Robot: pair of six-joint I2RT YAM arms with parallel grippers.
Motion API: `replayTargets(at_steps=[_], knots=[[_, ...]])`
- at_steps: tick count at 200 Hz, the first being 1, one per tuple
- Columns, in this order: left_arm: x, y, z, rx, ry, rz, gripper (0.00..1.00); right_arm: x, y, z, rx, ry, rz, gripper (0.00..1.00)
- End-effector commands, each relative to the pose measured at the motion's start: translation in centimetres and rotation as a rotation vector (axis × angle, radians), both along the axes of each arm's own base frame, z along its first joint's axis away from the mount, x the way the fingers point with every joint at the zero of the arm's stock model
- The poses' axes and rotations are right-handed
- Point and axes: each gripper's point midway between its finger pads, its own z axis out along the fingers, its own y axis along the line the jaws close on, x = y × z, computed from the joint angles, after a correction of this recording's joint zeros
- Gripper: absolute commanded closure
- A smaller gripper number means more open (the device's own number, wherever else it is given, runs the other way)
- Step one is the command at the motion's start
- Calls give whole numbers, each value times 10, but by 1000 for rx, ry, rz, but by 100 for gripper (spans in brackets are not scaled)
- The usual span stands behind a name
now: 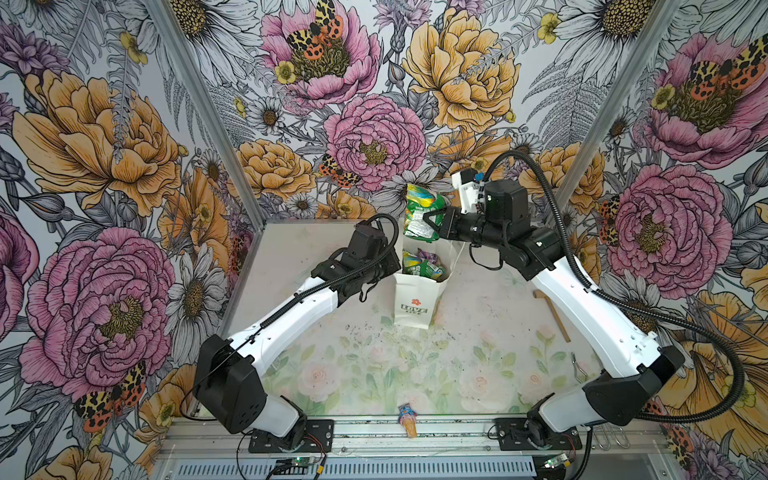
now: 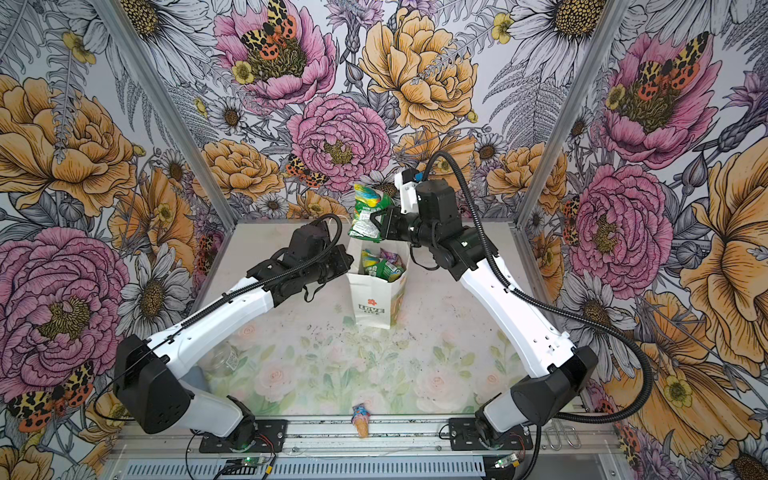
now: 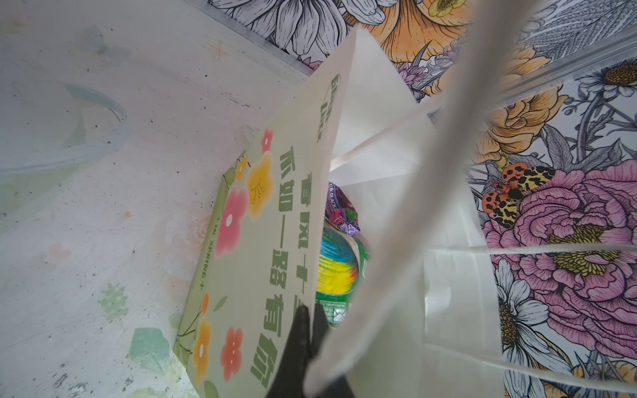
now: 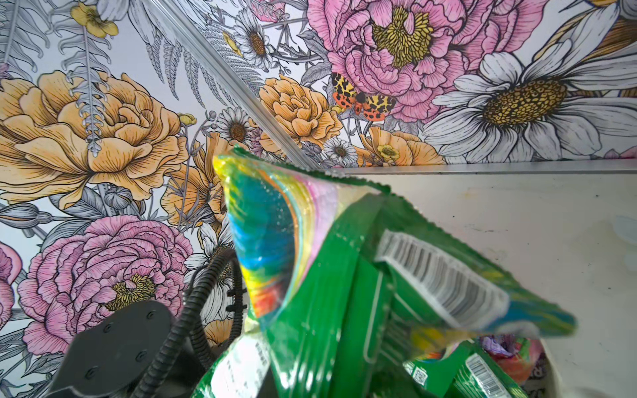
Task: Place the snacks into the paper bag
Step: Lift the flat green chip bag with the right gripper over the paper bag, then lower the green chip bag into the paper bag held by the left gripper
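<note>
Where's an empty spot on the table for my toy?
Bare: the flowery table stretch between the paper bag and the cone trinket, and the grey back corner behind the left arm. Crowded: the bag's top, where both arms meet and the right gripper holds a green packet.

Top views overhead, sharing whole table (image 1: 478,332); wrist views close at paper bag (image 3: 262,241).

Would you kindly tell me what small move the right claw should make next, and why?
Probably lower the right claw a little toward the mouth of the paper bag before releasing. It grips the green packet just above the open top, the left claw pinches the rim, and other packets already lie inside.
</note>
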Motion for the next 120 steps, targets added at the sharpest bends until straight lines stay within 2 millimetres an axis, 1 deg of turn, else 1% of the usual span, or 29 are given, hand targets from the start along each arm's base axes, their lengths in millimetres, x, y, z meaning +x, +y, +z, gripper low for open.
replayTargets(at_steps=[1,46,75,120], knots=[[1,-1,1,-20,4,-2,100,9,-1,5,-17,-15,-43,100],[1,1,3,-21,-1,-1,100,14,-10,-29,-131,61,-86,100],[0,-1,2,-22,1,-6,100,14,-8,-48,-186,106,-66,100],[1,0,1,-22,1,-4,100,14,-2,-68,-233,158,-39,100]])
